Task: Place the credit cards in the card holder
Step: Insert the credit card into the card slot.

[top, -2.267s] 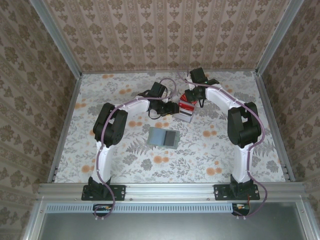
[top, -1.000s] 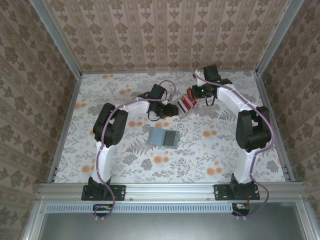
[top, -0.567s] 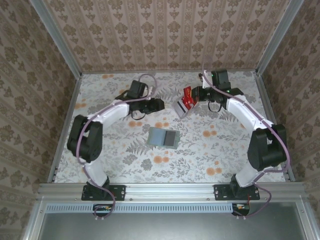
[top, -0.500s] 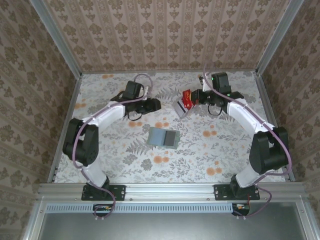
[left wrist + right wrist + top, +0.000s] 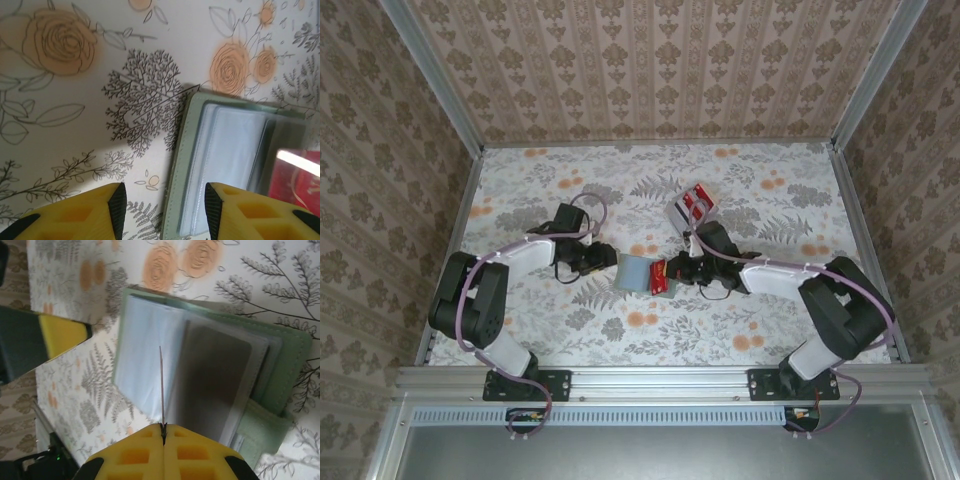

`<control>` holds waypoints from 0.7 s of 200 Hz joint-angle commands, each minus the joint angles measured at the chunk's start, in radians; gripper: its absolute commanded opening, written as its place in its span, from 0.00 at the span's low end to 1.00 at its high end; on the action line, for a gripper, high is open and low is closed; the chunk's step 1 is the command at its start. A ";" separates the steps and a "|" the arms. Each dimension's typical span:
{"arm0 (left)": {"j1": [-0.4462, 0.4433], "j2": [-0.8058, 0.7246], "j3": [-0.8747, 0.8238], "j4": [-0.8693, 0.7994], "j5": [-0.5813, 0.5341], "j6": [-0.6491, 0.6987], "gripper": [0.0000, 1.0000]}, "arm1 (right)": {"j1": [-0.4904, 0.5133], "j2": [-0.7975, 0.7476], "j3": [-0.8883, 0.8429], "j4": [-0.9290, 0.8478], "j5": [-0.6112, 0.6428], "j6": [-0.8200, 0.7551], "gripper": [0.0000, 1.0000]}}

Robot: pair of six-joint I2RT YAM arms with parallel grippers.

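Note:
The card holder (image 5: pixel 638 272) lies open on the table, green rim around pale blue and dark grey panels (image 5: pixel 200 365). My right gripper (image 5: pixel 672 272) is shut on one red credit card (image 5: pixel 658 275), which stands on edge over the middle of the open holder and shows as a thin line (image 5: pixel 161 385) in the right wrist view. My left gripper (image 5: pixel 605 262) is open, low at the holder's left side. Its fingers (image 5: pixel 117 210) stand either side of the holder's green edge (image 5: pixel 175 190) without gripping it. More red and white credit cards (image 5: pixel 692 207) lie stacked farther back.
The floral tabletop (image 5: pixel 540 190) is fenced by patterned walls and a metal rail (image 5: pixel 660 378) at the near edge. My left gripper's yellow finger (image 5: pixel 55 335) appears just left of the holder in the right wrist view.
My right arm has come from the card stack at the back down to the holder with a red card. My left arm has swung in to the holder's left edge.

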 commanded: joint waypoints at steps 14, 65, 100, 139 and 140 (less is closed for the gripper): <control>-0.025 0.033 -0.003 0.048 0.035 0.013 0.47 | 0.004 0.084 -0.037 0.197 0.040 0.133 0.03; -0.081 0.115 -0.002 0.110 0.047 -0.017 0.43 | 0.002 0.171 -0.008 0.251 0.008 0.154 0.03; -0.090 0.158 -0.016 0.144 0.053 -0.025 0.34 | 0.001 0.215 0.021 0.275 -0.039 0.153 0.03; -0.090 0.170 -0.020 0.152 0.051 -0.026 0.27 | -0.007 0.191 0.030 0.298 -0.082 0.143 0.03; -0.091 0.170 -0.020 0.152 0.051 -0.027 0.27 | -0.007 0.188 0.031 0.297 -0.082 0.142 0.03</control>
